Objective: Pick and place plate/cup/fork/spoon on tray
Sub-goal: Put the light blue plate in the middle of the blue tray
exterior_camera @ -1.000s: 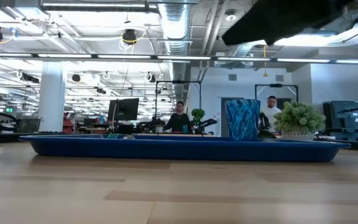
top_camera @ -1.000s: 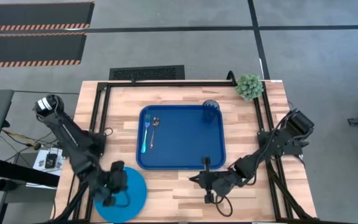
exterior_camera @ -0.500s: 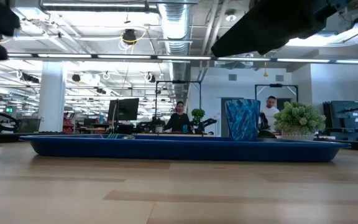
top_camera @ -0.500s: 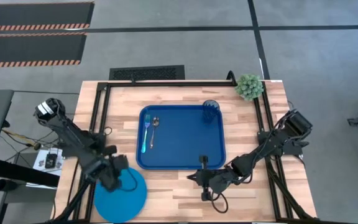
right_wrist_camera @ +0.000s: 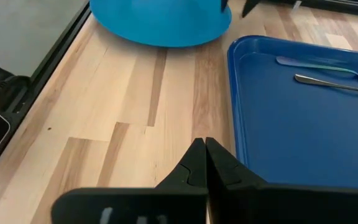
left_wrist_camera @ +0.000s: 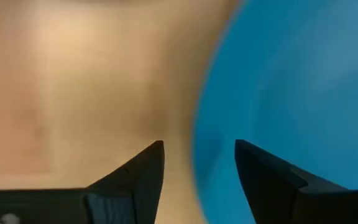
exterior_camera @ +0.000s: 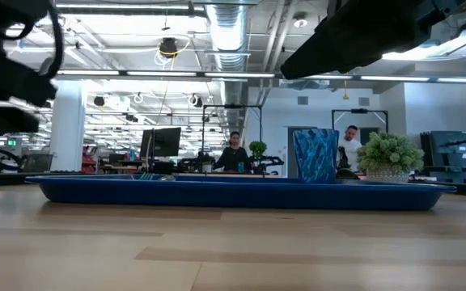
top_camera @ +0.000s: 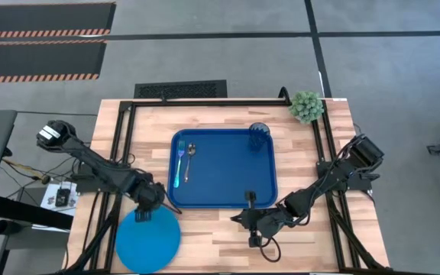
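Plate (top_camera: 147, 238) flat on the table (top_camera: 228, 237) near the front-left corner, still off the tray (top_camera: 224, 169). Left gripper (top_camera: 145, 215) right over its far edge, fingers half open, holding nothing. Risky: thin rim lying flush, easy to skid toward the table edge instead of lifting. Right gripper (top_camera: 237, 218) pinched shut, parked by the tray's front rim. Fork (top_camera: 179, 165), spoon (top_camera: 189, 160), cup (top_camera: 259, 136) already on the tray. Can't tell if the left fingers touch the plate.

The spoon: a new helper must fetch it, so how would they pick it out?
Find the dark-blue tray mid-table. Near its left edge two utensils lie side by side. The spoon is the dark metallic one, farther from the rim than the teal-handled fork.
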